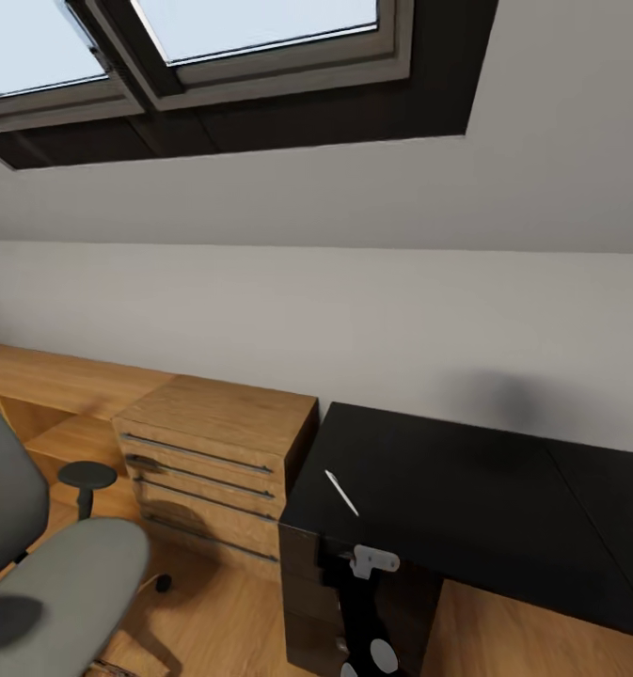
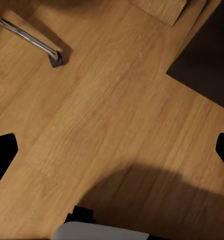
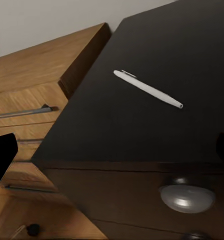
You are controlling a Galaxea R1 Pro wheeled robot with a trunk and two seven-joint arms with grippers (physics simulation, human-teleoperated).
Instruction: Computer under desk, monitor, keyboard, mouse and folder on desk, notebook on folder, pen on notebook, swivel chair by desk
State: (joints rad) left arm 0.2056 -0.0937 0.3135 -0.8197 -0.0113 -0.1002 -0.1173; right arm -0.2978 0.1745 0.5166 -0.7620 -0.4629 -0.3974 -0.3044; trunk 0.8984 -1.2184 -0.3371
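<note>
White pen lay near the desk corner edge, swivel chair off to the left, both grippers open; a sloppy reach could've knocked the pen off the edge.

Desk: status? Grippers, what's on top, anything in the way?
Both grippers open, holding nothing. Desk bears a white pen near its corner. Swivel chair apart from it, beyond the wooden cabinet. Nothing blocking.

Ahead of my right pincer the desk top lies open save one white pen.
</note>
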